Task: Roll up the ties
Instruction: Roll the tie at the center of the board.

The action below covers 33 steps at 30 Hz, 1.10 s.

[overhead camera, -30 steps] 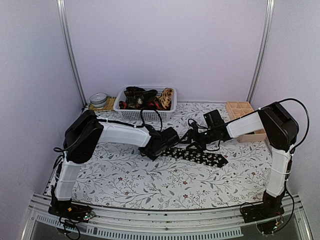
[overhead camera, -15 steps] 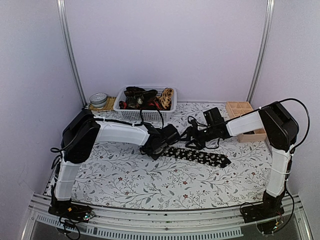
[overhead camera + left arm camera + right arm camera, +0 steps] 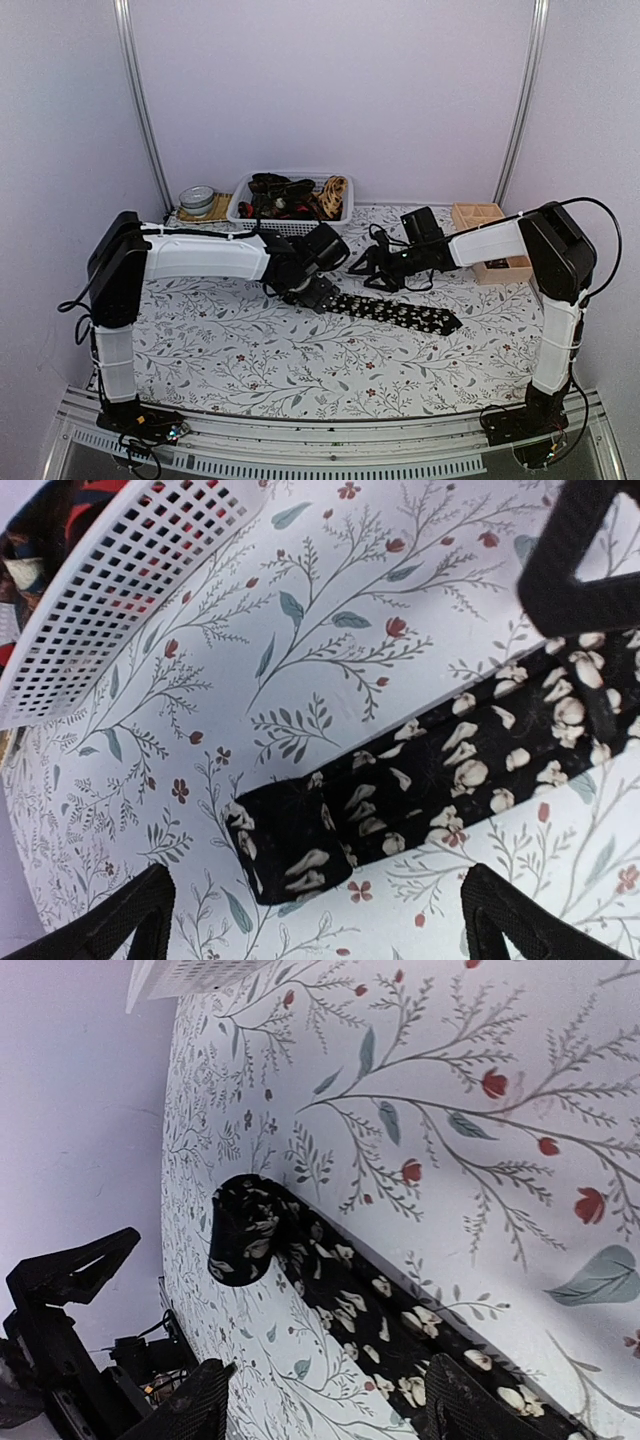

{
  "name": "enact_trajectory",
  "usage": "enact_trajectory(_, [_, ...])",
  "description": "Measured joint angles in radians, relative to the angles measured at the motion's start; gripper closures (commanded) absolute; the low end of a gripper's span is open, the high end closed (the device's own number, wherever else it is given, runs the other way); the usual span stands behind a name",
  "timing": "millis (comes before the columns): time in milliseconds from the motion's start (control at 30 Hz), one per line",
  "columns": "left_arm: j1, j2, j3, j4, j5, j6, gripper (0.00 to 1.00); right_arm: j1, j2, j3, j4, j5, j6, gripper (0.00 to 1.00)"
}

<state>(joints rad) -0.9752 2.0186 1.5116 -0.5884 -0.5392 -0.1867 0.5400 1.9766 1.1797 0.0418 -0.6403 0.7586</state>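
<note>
A black tie (image 3: 400, 312) with pale flower specks lies flat on the flowered table cloth, its left end turned into a short roll (image 3: 290, 845). My left gripper (image 3: 315, 285) hovers over that roll, open wide, its fingertips (image 3: 150, 900) on either side and clear of the cloth. My right gripper (image 3: 365, 268) is open too, just behind the tie's middle and not touching it. In the right wrist view the roll (image 3: 240, 1230) stands up ahead of my right gripper (image 3: 330, 1395), with the strip running back under it. More ties (image 3: 285, 195) sit in the basket.
A white mesh basket (image 3: 236, 208) stands at the back, close behind the left arm, also seen in the left wrist view as a basket (image 3: 120, 590). A stack of bowls is at the back left. A wooden divided box (image 3: 488, 235) sits at the back right.
My left gripper has opened and let go of the tie's rolled end, and the left arm has stretched out with its elbow swung left. The right gripper has drawn slightly back and left.
</note>
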Motion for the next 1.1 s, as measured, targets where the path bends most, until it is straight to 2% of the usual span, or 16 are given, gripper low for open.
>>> enact_trajectory(167, [0.060,-0.202,-0.166,0.101,0.167,0.032,0.00,0.047,0.000,0.064,-0.016,0.006,0.001,0.33])
enact_trajectory(333, [0.262,-0.407,-0.347,0.240,0.388,0.000,0.01,0.102,0.002,0.137,-0.018,0.028,0.021,0.36])
enact_trajectory(467, [0.420,-0.500,-0.496,0.381,0.557,-0.093,0.06,0.152,0.042,0.226,-0.014,0.045,0.046,0.42])
enact_trajectory(667, [0.476,-0.438,-0.579,0.488,0.720,-0.211,0.14,0.212,0.149,0.320,-0.011,0.067,0.089,0.52])
enact_trajectory(1000, [0.502,-0.315,-0.611,0.652,0.903,-0.327,0.20,0.228,0.200,0.327,-0.025,0.087,0.109,0.71])
enact_trajectory(1100, [0.502,-0.287,-0.612,0.691,0.938,-0.350,0.22,0.228,0.215,0.330,-0.024,0.087,0.115,0.73])
